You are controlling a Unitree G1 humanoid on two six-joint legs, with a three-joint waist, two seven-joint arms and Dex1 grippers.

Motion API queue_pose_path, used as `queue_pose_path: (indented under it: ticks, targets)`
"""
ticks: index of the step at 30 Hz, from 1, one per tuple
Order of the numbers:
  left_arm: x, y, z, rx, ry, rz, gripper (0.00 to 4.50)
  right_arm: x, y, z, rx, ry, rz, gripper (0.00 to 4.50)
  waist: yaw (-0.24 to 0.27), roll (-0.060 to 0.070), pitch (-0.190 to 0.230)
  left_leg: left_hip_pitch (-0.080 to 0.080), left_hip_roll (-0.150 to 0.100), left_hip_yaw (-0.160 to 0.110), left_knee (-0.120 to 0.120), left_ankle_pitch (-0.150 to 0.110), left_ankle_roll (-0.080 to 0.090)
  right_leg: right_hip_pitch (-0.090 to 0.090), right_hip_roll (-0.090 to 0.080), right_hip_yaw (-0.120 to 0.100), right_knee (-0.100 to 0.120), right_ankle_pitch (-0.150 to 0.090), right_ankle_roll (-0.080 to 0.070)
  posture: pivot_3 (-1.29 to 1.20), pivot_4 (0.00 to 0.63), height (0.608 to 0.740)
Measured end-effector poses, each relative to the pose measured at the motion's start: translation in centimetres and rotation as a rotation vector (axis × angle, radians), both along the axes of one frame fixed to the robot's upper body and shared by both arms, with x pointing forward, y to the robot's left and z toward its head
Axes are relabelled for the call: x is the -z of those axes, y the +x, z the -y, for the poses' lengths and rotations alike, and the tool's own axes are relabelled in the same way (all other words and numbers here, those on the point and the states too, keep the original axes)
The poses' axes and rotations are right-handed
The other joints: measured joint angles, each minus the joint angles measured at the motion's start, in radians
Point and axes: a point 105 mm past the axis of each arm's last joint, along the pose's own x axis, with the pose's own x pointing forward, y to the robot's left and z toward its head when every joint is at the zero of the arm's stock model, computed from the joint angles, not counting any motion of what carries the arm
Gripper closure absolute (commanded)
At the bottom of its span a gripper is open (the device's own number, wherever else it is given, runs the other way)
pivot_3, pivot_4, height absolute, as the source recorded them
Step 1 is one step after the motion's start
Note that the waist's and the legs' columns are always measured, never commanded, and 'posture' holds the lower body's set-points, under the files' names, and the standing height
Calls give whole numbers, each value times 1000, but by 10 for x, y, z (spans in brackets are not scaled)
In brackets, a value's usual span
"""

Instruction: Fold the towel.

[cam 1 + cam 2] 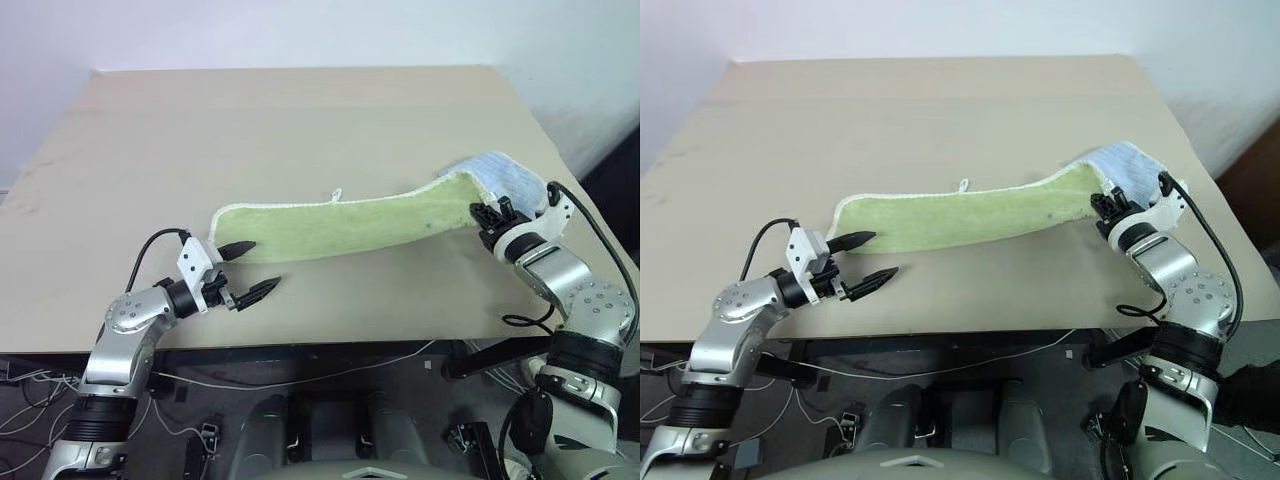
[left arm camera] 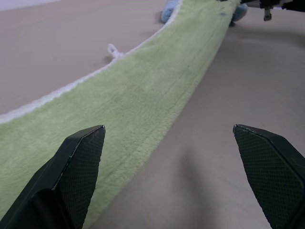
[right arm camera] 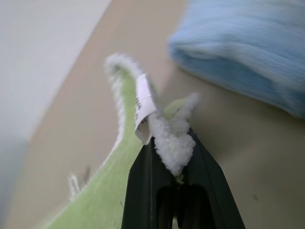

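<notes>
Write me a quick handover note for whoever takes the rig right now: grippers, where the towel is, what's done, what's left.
Right gripper: shut on the towel's right corner, lifted a little off the table.
Left gripper: open, at the towel's left end, nothing held.
Towel: stretched out as a long strip across the table; its right end lies by a light-blue folded towel.
Done: right corner gripped.
Left: grip the left end, then fold the towel.

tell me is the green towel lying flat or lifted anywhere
Lifted at one end: the light lime-green terry towel rises off the tan table where the right tool pinches its corner.
</notes>
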Motion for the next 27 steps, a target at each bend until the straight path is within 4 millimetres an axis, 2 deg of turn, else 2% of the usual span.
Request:
queue_pose_path:
  ticks: [2,6,9,14,16,20,23,27]
  targets:
    - [0,0,0,0,0,0,0,-9,1,-14,-69,-108,41,4484,1,0,0,0,0,0,0,0,0,0,0,0,0,0,0,0,150,740]
    - [0,0,0,0,0,2,0,-21,-6,-69,-329,-456,135,4484,1,0,0,0,0,0,0,0,0,-1,0,0,0,0,0,0,150,740]
    - [0,0,0,-1,0,2,0,-5,-14,-112,-510,-625,162,4484,1,0,0,0,0,0,0,0,0,-1,-1,0,0,0,0,0,150,740]
    - [2,0,3,-6,-15,0,0,25,-18,-163,-647,-671,163,4484,5,-1,0,-1,0,0,0,0,0,-1,-1,0,0,0,0,0,150,740]
    - [2,0,3,-14,-20,0,0,32,-16,-172,-660,-686,165,4484,5,-1,0,-2,0,0,0,0,0,-1,-1,0,0,0,0,0,150,740]
    - [5,-4,2,-29,-22,-9,0,41,-9,-171,-642,-709,149,4484,3,-1,0,-2,0,0,0,0,0,-2,-1,0,0,0,0,0,150,740]
    - [7,-7,2,-40,-25,-16,0,43,-9,-172,-647,-709,149,3822,2,-1,0,-2,0,0,0,0,0,-2,-1,0,0,0,0,0,150,740]
    - [8,-11,3,-53,-34,-19,0,40,-9,-172,-660,-688,163,2441,3,-1,0,-2,0,0,0,0,0,-2,-1,0,0,0,0,0,150,740]
